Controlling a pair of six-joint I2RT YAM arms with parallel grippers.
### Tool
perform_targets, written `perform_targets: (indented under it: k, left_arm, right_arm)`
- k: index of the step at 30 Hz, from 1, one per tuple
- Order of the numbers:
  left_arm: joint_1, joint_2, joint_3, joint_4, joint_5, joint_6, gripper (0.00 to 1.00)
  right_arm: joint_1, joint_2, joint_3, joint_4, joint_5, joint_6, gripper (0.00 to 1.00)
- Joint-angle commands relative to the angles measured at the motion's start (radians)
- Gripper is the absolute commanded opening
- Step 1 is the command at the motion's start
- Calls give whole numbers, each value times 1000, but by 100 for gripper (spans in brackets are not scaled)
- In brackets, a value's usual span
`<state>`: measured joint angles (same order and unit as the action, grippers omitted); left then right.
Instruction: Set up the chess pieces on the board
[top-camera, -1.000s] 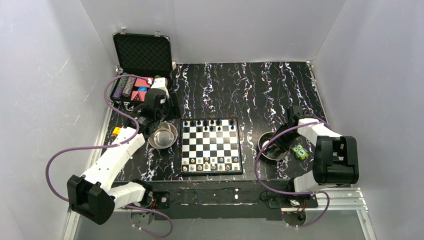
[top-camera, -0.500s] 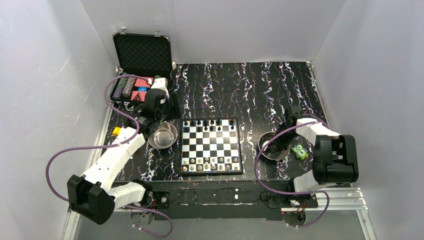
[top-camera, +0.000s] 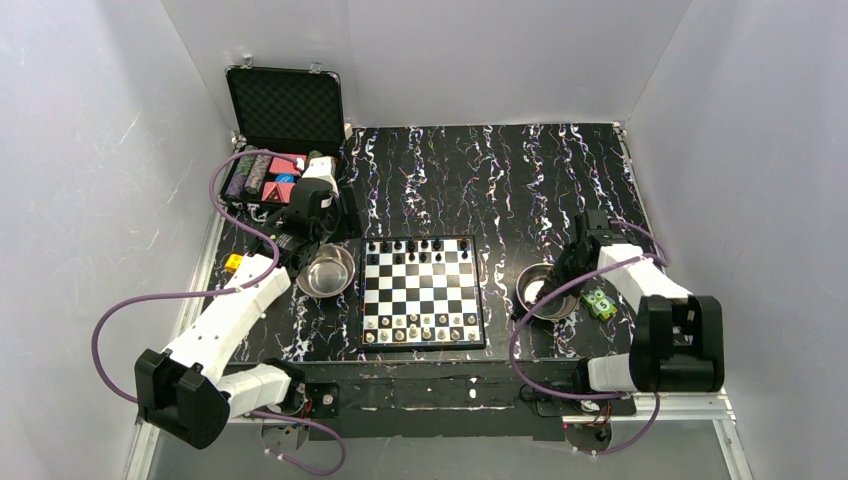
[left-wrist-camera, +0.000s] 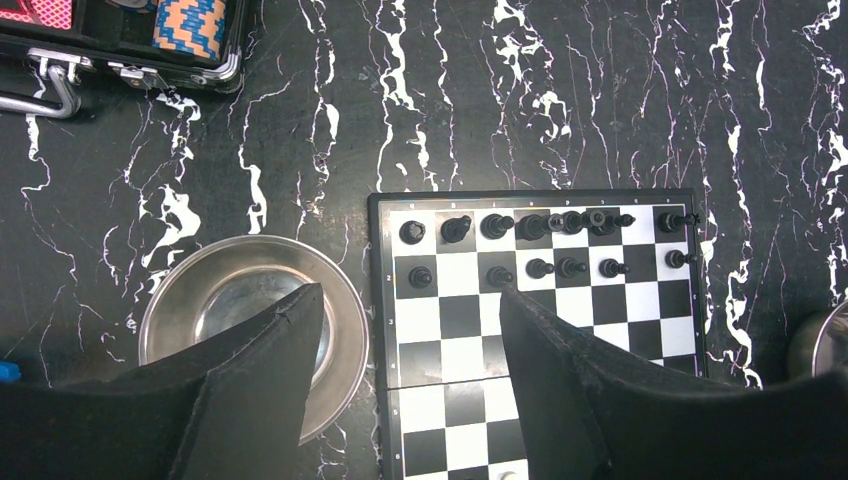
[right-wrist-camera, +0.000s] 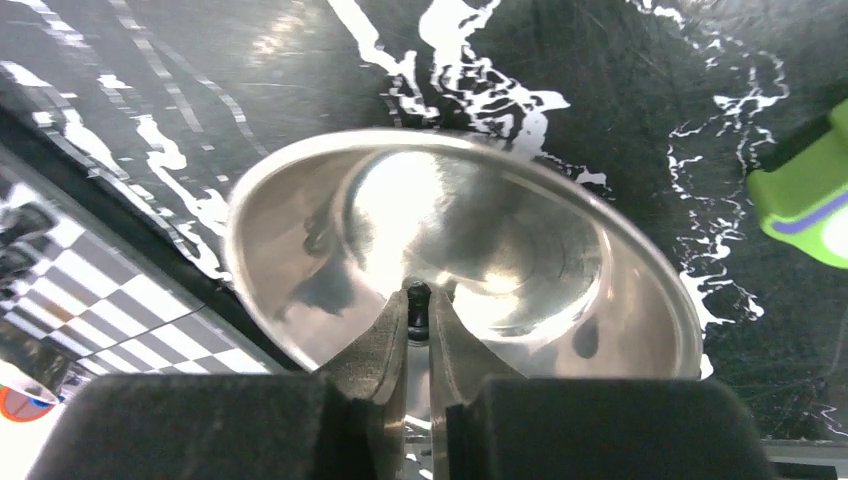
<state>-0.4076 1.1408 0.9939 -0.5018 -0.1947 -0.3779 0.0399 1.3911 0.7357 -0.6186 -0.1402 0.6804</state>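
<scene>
The right hand (right-wrist-camera: 418, 318) reaches into a round shiny steel bowl (right-wrist-camera: 262, 190) on the right side of the black, white-veined table (top-camera: 520, 180); its two fingers are pinched nearly together on a small black chess piece (right-wrist-camera: 418, 296) at their tips, low inside the bowl; a bright green toy block (right-wrist-camera: 800, 195) lies just outside the rim. The small flat black-and-white checked chessboard (top-camera: 421, 285) lies mid-table, between this bowl and a second steel bowl (left-wrist-camera: 170, 300) on the left; black pieces (left-wrist-camera: 530, 228) stand upright in its two far rows, with some squares bare; pale silvery pieces (top-camera: 420, 326) stand along its near rows. The left hand (left-wrist-camera: 408, 300) hovers over the edge where the second bowl meets the board, fingers spread wide, holding nothing. An open black case (top-camera: 285, 105) with striped poker chips (left-wrist-camera: 190, 22) sits at the far left corner.
</scene>
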Motion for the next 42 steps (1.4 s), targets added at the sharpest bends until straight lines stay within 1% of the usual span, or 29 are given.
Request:
perform_targets:
  k: [1, 7, 10, 13, 18, 21, 25, 28, 31, 32, 35, 39, 40, 42]
  left_arm:
    - [6, -8, 26, -12, 19, 3, 65]
    - [6, -3, 50, -20, 60, -3, 67]
    - [6, -5, 67, -22, 98, -3, 68]
    - [5, -5, 84, -21, 135, 0, 69]
    - [6, 4, 99, -20, 168, -1, 70]
    - [6, 4, 98, -20, 177, -5, 70]
    - [6, -5, 91, -22, 176, -11, 70]
    - [7, -17, 84, -28, 171, -10, 70]
    - [7, -34, 72, -33, 164, -11, 70]
    - [7, -41, 66, -36, 161, -12, 70]
    - [7, -59, 45, -38, 158, -17, 70]
    - [7, -78, 25, -40, 155, -22, 70]
    - [8, -80, 21, -39, 154, -25, 70]
    - [9, -86, 16, -40, 154, -28, 70]
  right_arm:
    - [3, -137, 3, 33, 41, 0, 6]
    - [3, -269, 0, 60, 12, -46, 1]
    - [2, -346, -23, 130, -55, -95, 1]
    - [3, -421, -51, 215, -157, -126, 1]
    - [36, -466, -59, 309, -255, -178, 1]
    - [107, -504, -83, 391, -255, -199, 1]
    - [291, -545, -140, 533, -179, -274, 1]
    - [398, -563, -221, 717, -143, -322, 1]
    - [459, -562, -318, 920, -124, -359, 1]
    - [472, -557, -355, 1018, -122, -380, 1]
    - [524, -524, -452, 1210, -127, -493, 1]
    - [599, -410, -449, 1255, -173, -594, 1]
    - [614, -375, -451, 1288, -190, -603, 1]
    - [649, -307, -474, 1413, -182, -611, 1]
